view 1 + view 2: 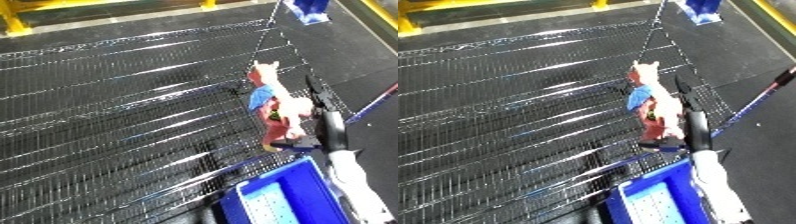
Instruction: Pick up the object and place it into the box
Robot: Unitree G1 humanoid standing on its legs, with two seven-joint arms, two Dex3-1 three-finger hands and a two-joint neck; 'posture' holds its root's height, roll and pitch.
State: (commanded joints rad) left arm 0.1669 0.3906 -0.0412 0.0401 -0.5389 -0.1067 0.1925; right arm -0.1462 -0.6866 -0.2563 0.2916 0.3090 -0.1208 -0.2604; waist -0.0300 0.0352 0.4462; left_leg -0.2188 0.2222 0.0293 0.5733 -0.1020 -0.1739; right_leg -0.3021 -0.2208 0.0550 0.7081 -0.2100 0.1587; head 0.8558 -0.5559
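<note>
Against my right hand (pixel 322 127), the toy figure (pixel 277 107), pink and red with a blue patch, hangs above the black mesh surface (pixel 115 110). My dark fingers (pixel 684 90) rise beside it and a thumb tip shows under its feet; whether they pinch it I cannot tell, the figure covering the contact. Below my wrist sits the blue bin (pixel 656 200), cut off by the frame edge. My left hand appears in neither view.
</note>
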